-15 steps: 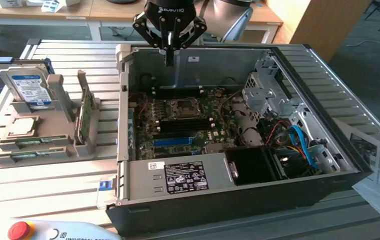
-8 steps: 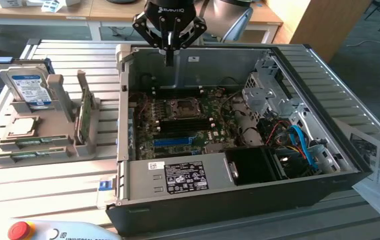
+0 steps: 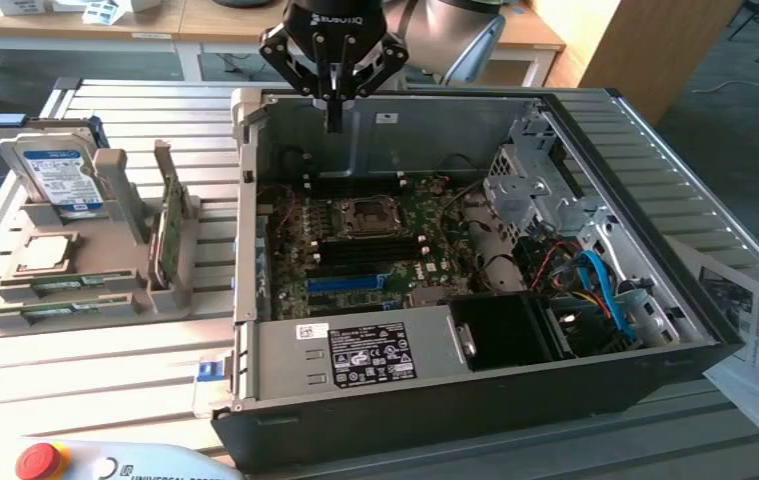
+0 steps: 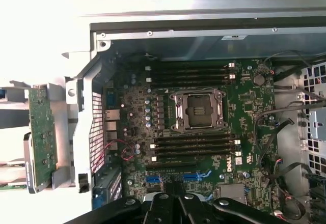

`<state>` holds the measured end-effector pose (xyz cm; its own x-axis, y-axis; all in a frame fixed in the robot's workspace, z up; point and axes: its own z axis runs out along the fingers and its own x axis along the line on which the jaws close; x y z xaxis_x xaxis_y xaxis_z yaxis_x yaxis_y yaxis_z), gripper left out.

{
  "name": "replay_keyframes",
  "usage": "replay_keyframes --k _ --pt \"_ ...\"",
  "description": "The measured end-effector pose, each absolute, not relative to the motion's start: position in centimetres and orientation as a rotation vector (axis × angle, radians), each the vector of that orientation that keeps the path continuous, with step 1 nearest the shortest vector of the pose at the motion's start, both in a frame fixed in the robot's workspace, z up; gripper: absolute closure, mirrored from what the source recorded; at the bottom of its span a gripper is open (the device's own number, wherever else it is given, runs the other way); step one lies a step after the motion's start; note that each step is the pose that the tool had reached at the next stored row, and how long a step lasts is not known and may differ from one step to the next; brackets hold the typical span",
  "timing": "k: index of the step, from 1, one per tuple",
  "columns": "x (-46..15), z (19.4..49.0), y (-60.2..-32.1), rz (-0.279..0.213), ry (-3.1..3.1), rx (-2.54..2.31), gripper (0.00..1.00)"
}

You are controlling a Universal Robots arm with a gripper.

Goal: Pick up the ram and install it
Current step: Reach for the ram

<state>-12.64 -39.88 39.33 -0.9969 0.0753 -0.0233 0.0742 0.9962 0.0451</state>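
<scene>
Exterior view, reading from 9 o'clock across. A grey holder (image 3: 152, 290) sits on the slatted desk (image 3: 86, 385), at 9 o'clock of the open computer case (image 3: 486, 385), with a hard drive (image 3: 56, 172) standing at its far end. The ram (image 3: 70, 284) lies low in the holder's near steps, and a twin stick (image 3: 54, 313) sits just beside it toward 6 o'clock. Cannot tell which of the pair is the one meant. Its long axis runs roughly 9 to 3 o'clock, with the 9 o'clock end dipping slightly, and it lies crosswise to the case's side wall. A taller green card (image 3: 166, 235) stands on edge at 3 o'clock of the sticks. The pincer (image 3: 335, 120) hangs over the case's far wall at 12 o'clock, well apart from the holder. Its fingers are drawn narrow, tips together, with nothing between them. From the wrist view the pincer (image 4: 174, 199) looks down on the motherboard (image 4: 244, 107), where both banks of memory slots (image 4: 196, 147) flanking the processor socket (image 4: 197, 111) are dark and bare. Judgement: the task is barely begun, with the ram not gripped, not lifted and not seated.
</scene>
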Motion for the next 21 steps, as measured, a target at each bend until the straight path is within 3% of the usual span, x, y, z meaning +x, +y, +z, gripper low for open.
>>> replay_keyframes --k 21 --pt "-15.1 39.3 -39.7 0.069 3.114 0.117 0.89"
